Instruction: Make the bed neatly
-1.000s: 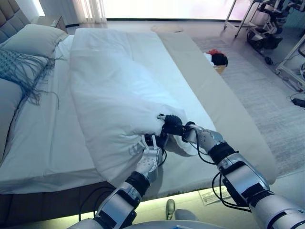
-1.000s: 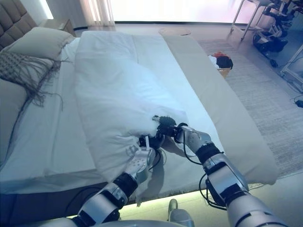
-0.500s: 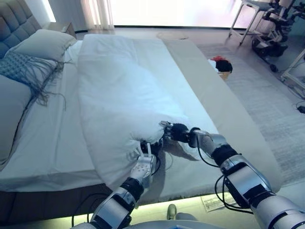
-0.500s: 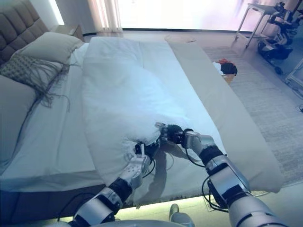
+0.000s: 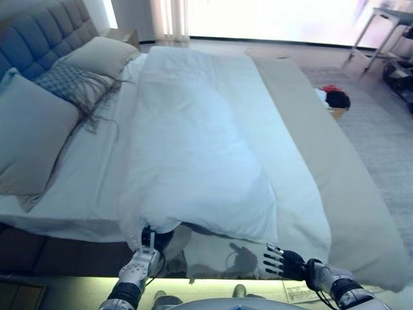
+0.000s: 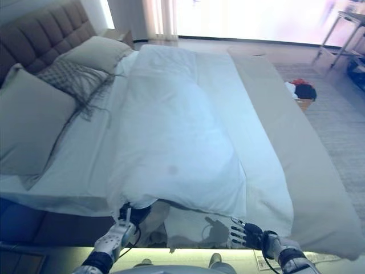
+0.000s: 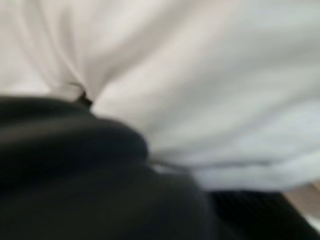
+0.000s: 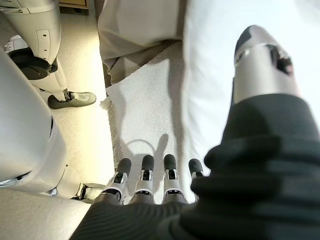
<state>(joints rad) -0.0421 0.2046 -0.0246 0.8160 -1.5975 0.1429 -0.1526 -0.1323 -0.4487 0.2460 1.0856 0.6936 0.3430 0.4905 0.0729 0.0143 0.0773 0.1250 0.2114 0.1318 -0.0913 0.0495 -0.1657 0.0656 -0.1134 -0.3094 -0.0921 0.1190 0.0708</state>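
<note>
A white duvet (image 5: 200, 155) lies lengthwise down the middle of the bed, and its near edge stops short of the mattress's near edge. My left hand (image 5: 146, 256) is tucked under the duvet's near left corner, where the cloth is raised off the mattress. In the left wrist view only creased white duvet (image 7: 210, 90) and the dark cover show. My right hand (image 5: 282, 261) hovers open over the bed's near edge, fingers (image 8: 145, 175) spread, holding nothing and clear of the duvet.
A beige blanket (image 5: 329, 155) covers the bed's right side. Pillows (image 5: 32, 135) and a grey fringed throw (image 5: 71, 81) lie at the padded headboard (image 5: 39, 39). A basket of clothes (image 5: 334, 100) stands on the rug to the right.
My right hand has let go of the duvet and dropped back to just above the bed's near edge, fingers spread. The duvet's near edge still stops short of the bed's near edge. The camera has swung to the left.
</note>
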